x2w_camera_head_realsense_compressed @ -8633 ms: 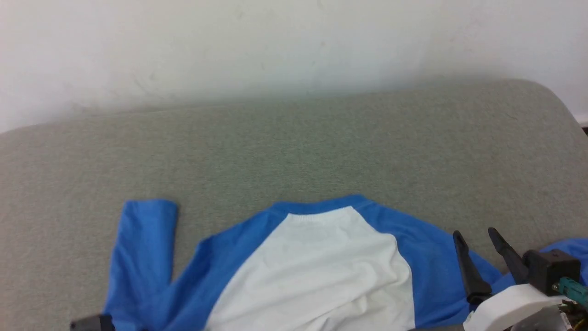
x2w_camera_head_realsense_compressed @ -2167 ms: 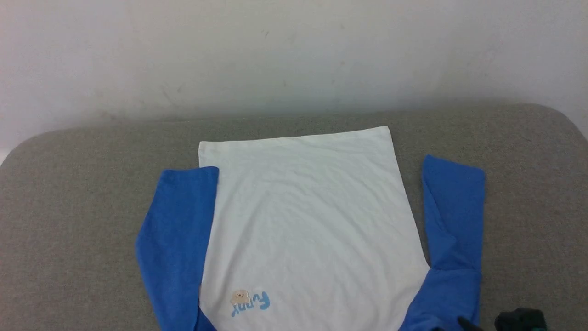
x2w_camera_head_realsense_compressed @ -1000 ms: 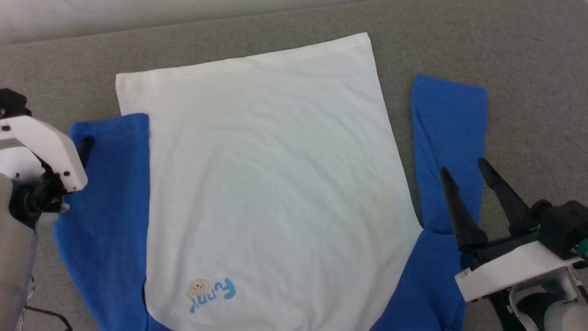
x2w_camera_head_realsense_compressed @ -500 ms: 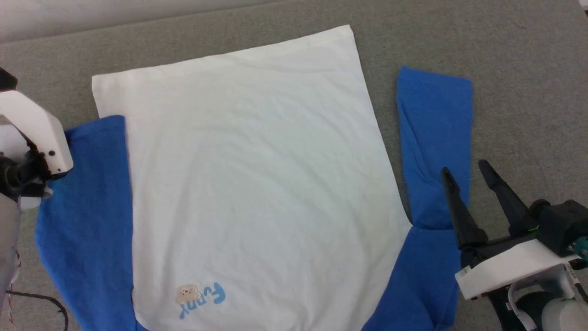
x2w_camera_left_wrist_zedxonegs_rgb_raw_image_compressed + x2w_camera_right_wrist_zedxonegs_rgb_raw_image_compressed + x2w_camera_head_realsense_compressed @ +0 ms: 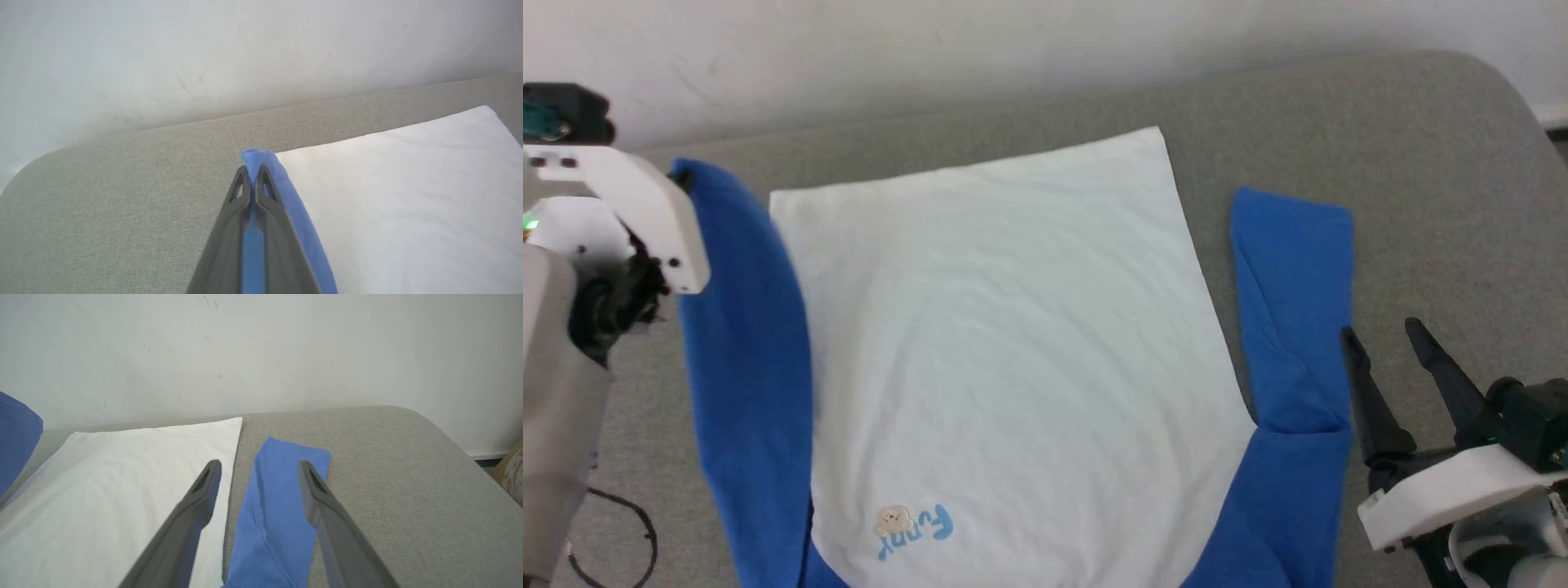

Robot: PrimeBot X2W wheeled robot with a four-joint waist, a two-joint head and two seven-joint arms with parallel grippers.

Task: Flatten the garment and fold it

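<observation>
Shirt (image 5: 1013,343) lies spread on the grey tabletop (image 5: 1421,204), white body mostly flat with soft wrinkles. Its hem (image 5: 968,163) points toward the wall (image 5: 931,57), and its blue shoulders lie nearest me, cut off by the bottom edge of the head view. A small print (image 5: 913,529) sits low on the white, on my left side, and reads upside down from where I look.

My left claw (image 5: 253,175) is clamped on the cuff end of the left sleeve (image 5: 743,343). The two fingers are pressed together with blue cloth between them, and a little tuft pokes out past the tips. That sleeve runs taut from the shoulder up to the claw along the left edge of the white body. In the right wrist view its end hangs higher than the hem, so it is off the tabletop.

My right claw (image 5: 1380,331) has its fingers wide apart and grips nothing. It hangs at the outer edge of the right sleeve (image 5: 1294,302), near the bend. Neither finger touches the cloth. This sleeve lies flat, doubled at the elbow, with its cuff pointing toward the wall and a strip of bare tabletop between it and the body.

A dark cable (image 5: 621,539) loops beside my left arm.
</observation>
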